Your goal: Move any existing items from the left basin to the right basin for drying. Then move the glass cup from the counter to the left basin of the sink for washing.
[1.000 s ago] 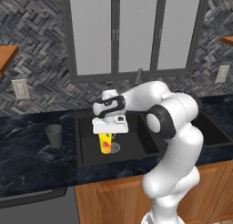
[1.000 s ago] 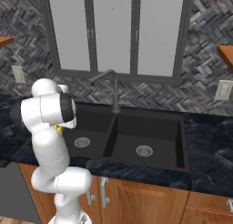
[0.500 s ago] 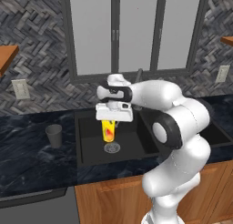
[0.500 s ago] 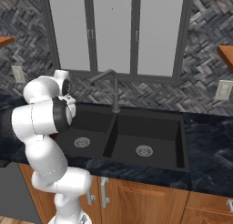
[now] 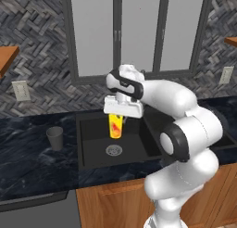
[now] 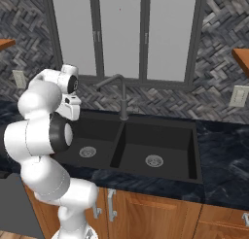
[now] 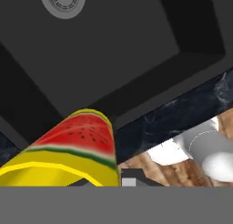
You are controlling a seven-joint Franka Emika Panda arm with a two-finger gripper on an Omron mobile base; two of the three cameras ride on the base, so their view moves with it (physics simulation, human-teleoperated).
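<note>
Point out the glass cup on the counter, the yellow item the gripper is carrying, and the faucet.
glass cup (image 5: 54, 138), left base view, on its grey side wall.
yellow item (image 5: 115, 126), left base view, on its side below the gripper.
faucet (image 6: 123, 98), right base view, on its upright neck behind the sink divider.

Arm bent at elbow, forearm reaching left and forward; wrist turned down; gripper (image 5: 116, 117) pointing downward, jaws clamped tight.

The yellow item (image 5: 115, 125) is carried higher and rightward over the left basin (image 5: 95, 150), held by the gripper (image 5: 118, 116).
</note>
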